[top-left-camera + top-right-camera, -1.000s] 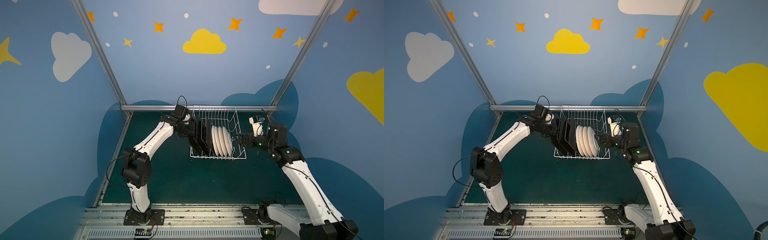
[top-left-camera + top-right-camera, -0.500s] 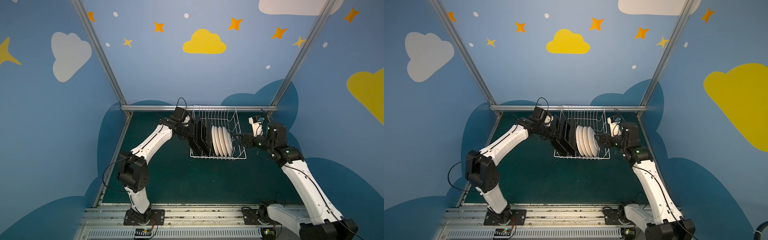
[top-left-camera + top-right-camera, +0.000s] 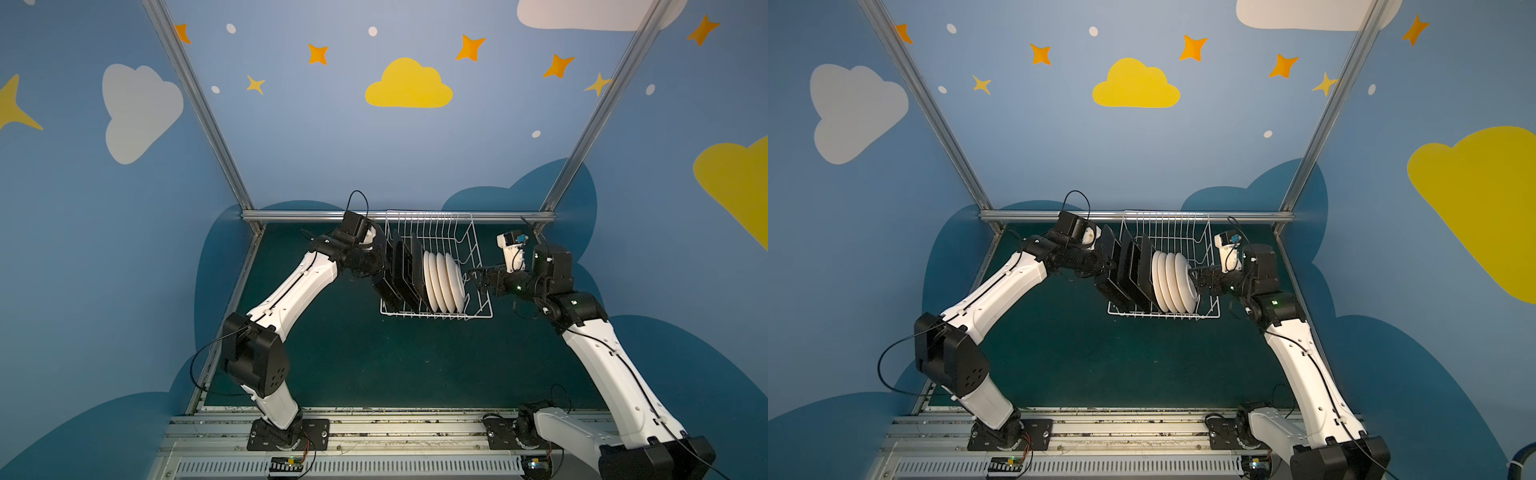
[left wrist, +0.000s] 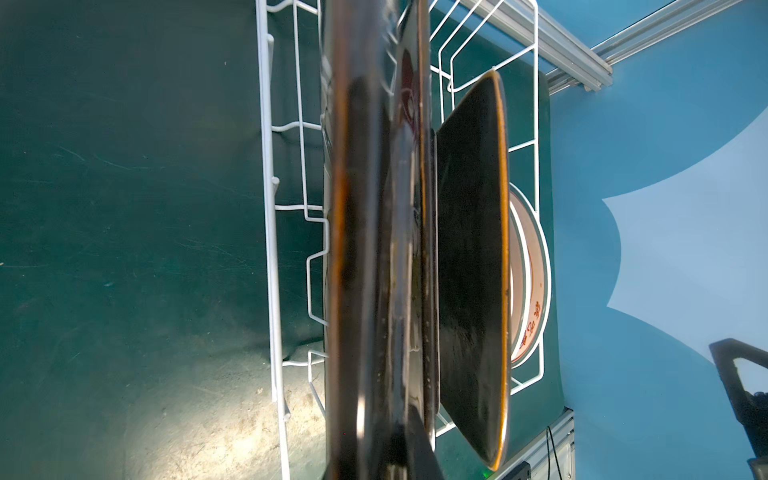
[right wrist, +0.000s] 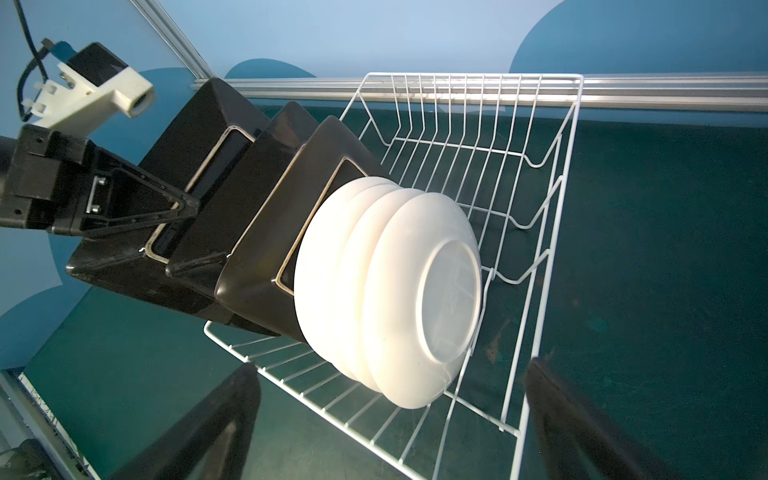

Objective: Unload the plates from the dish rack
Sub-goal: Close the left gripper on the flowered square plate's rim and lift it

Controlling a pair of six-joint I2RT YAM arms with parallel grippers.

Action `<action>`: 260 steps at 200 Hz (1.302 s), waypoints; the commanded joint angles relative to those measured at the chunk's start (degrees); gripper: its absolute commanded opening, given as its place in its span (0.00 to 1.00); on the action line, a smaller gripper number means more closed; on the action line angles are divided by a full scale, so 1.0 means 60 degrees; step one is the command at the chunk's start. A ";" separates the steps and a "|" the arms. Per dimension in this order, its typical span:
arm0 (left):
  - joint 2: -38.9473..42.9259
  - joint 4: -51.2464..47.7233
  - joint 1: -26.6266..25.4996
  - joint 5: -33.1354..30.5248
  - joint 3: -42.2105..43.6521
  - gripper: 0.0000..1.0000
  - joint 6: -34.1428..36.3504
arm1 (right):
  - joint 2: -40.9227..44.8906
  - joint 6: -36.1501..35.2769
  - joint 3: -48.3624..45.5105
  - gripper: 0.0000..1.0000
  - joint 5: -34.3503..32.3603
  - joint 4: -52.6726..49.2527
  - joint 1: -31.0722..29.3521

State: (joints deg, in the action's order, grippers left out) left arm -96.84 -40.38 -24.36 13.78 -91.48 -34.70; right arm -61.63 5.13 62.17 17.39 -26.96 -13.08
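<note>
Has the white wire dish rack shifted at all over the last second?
No. The white wire dish rack sits where it was, its back edge at the same spot along the aluminium rail behind it.

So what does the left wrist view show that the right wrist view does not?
Only the left wrist view shows the printed red-orange face of a round plate. Only the right wrist view shows the white backs of the round plates and, clearly, the left arm's fingers shut on the outermost square plate. Both show the white dish rack and the black square plates.
</note>
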 commanded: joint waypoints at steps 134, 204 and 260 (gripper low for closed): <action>0.2038 0.0109 0.0374 -0.1032 -0.0322 0.03 0.0935 | -0.0144 0.0061 0.0683 0.98 0.0197 -0.0158 -0.0192; 0.2615 0.0238 0.0520 -0.1271 -0.0267 0.03 0.1062 | -0.0217 0.0041 0.0681 0.99 0.0504 -0.0059 -0.0324; 0.3169 0.0652 0.0591 -0.1453 -0.0257 0.03 0.1799 | -0.0334 0.0304 0.0785 0.99 0.0676 -0.0004 -0.0439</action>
State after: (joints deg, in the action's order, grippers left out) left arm -82.67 -45.82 -21.69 7.40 -91.37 -29.17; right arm -63.26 5.69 64.73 19.92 -27.86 -15.14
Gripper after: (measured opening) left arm 0.145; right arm 0.986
